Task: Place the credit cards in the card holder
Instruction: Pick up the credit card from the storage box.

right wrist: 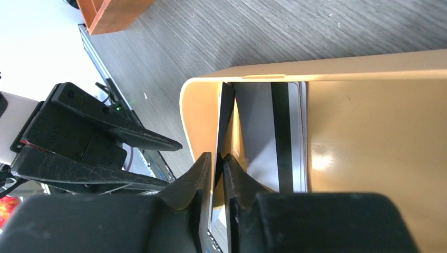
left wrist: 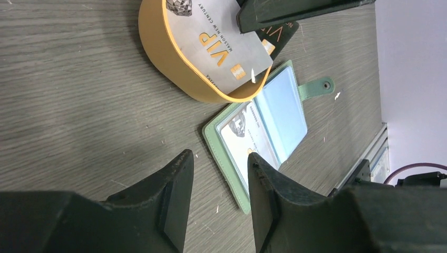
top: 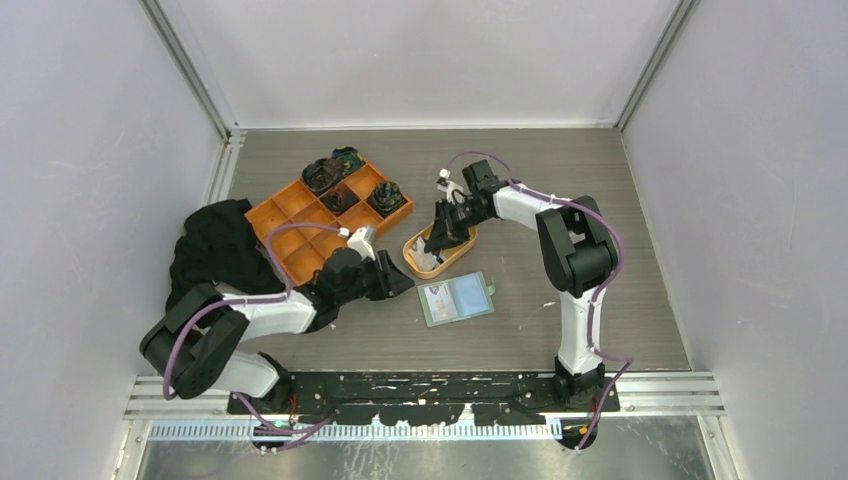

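The card holder (top: 457,298) lies open and flat on the table, a pale card in its left pocket (left wrist: 240,134). Just behind it stands the oval orange dish (top: 470,240) with credit cards in it. A grey VIP card (left wrist: 216,42) leans on the dish's rim (left wrist: 168,58), and a dark credit card (left wrist: 279,34) lies beside it. My right gripper (right wrist: 217,158) reaches into the dish and is shut on the edge of the dark credit card (right wrist: 226,116), which stands on edge. A striped card (right wrist: 269,137) lies flat beside it. My left gripper (left wrist: 219,158) hovers open and empty at the holder's left edge.
An orange compartment tray (top: 300,215) with dark objects in its far cells sits at the back left. A black cloth (top: 215,250) lies to the left of it. White walls close in the table on three sides.
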`<state>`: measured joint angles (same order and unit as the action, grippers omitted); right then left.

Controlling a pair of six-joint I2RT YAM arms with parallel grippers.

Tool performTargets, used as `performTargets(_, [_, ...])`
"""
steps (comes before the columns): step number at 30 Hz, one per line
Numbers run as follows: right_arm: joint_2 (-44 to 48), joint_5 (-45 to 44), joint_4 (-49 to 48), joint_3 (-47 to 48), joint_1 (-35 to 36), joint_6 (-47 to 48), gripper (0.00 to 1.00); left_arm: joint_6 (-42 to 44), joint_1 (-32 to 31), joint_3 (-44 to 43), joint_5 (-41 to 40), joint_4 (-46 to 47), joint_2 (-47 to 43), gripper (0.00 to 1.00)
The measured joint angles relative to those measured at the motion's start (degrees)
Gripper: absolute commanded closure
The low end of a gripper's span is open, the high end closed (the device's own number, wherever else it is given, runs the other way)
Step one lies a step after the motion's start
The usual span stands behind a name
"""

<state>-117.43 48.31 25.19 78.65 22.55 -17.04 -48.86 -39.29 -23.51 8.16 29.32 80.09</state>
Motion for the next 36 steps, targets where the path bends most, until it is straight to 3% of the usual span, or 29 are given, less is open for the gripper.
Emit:
performTargets(8, [0.0,0.9,-0.1,0.0,-1.7,-0.3,0.79,0.0,0.0,1.9,0.0,-1.1,-3.8,0.57])
performTargets(16, [0.0,0.7,0.0,0.0,-3.2,-0.3,0.92,0.0,0.0,3.0,0.0,-3.1,-9.0,0.56])
performTargets(21, [0.0,0.3,-0.1,-0.3,-4.4,-0.3,0.95,-0.3,0.0,4.3,0.2,-2.4,-12.4,0.55])
performTargets(28, [1.8,0.0,-0.7,-2.0,-6.9,-0.3,0.97,-3.0,0.0,9.3,1.2,4.2,-15.1,0.4])
performTargets(36, [10.3,1.1,-2.4,-4.0,-9.2,-0.7,0.99,-7.8,0.0,11.9,2.9,16.6,-13.9,0.35])
